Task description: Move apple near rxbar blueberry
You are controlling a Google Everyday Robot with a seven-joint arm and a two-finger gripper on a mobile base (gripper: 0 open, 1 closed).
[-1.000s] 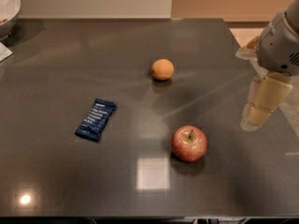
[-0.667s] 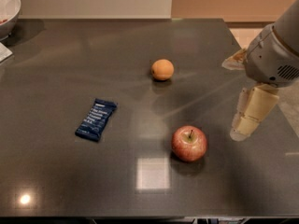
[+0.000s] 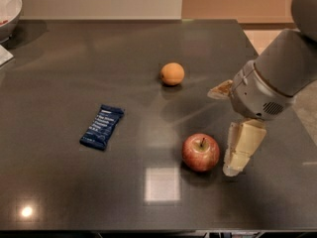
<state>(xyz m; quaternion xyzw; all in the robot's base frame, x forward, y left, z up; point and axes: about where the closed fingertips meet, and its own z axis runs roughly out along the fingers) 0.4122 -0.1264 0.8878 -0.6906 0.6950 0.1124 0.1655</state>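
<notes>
The red apple (image 3: 200, 152) with yellowish flecks and a short stem stands on the dark table, front right of centre. The navy rxbar blueberry (image 3: 102, 126) lies flat well to its left. My gripper (image 3: 223, 131) is just right of the apple, low over the table. It is open and empty. One pale finger (image 3: 242, 147) hangs down right beside the apple. The other fingertip (image 3: 220, 89) shows higher up, behind the apple.
A small orange fruit (image 3: 172, 74) sits behind the apple, mid-table. A white bowl (image 3: 7, 9) stands at the far left corner. The table's right edge (image 3: 277, 78) passes under my arm (image 3: 285, 68).
My gripper has moved left and down from the table's right edge to just beside the apple. The apple, bar and orange fruit have not moved.
</notes>
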